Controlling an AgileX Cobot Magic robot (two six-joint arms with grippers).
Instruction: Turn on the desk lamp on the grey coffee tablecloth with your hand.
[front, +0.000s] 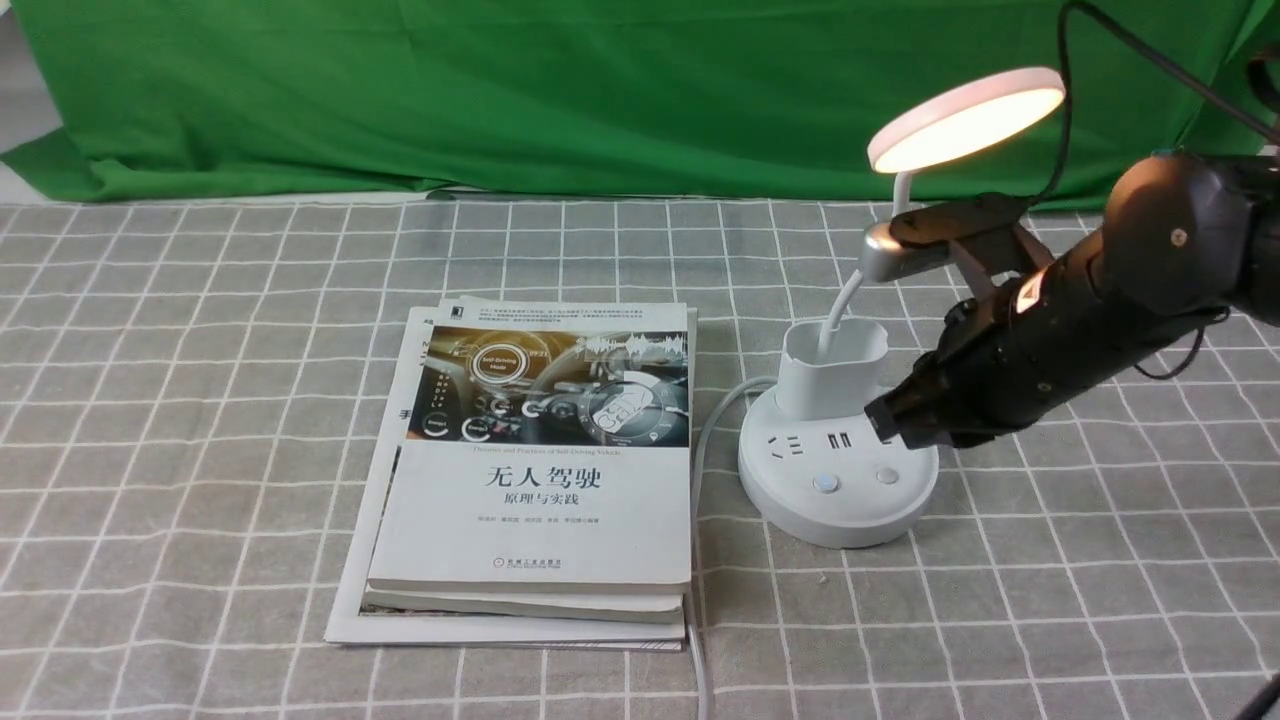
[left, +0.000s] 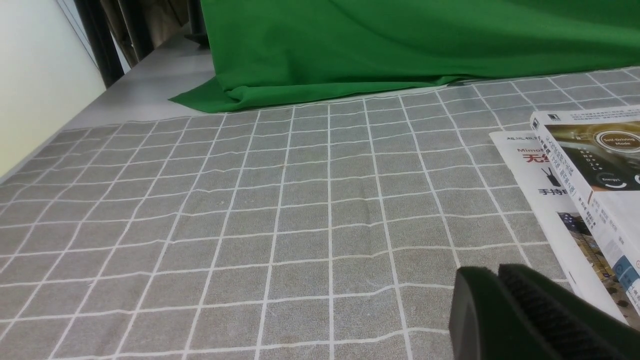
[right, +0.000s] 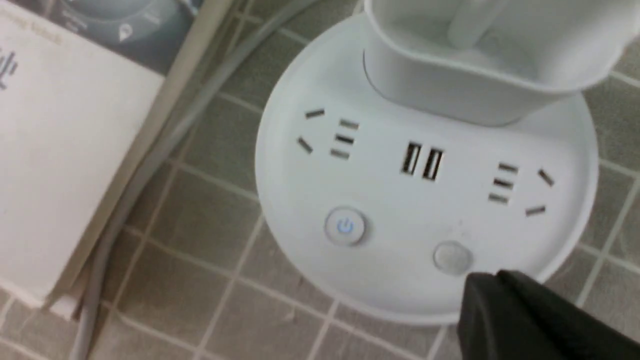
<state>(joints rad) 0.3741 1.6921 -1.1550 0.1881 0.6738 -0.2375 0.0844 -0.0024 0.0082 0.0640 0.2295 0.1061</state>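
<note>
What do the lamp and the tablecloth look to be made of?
Lamp: probably hard plastic, smooth white with a slight sheen, judging by its clean moulded base and cup; the glowing disc face looks like a frosted diffuser, though its material is unsure.
Tablecloth: woven fabric by its look, matt and grey, with small wrinkles bending the white grid lines; fibre unclear.

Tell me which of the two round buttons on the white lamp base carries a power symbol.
The round white button nearer the stacked books; its symbol is blue, while the other button looks plain.
</note>
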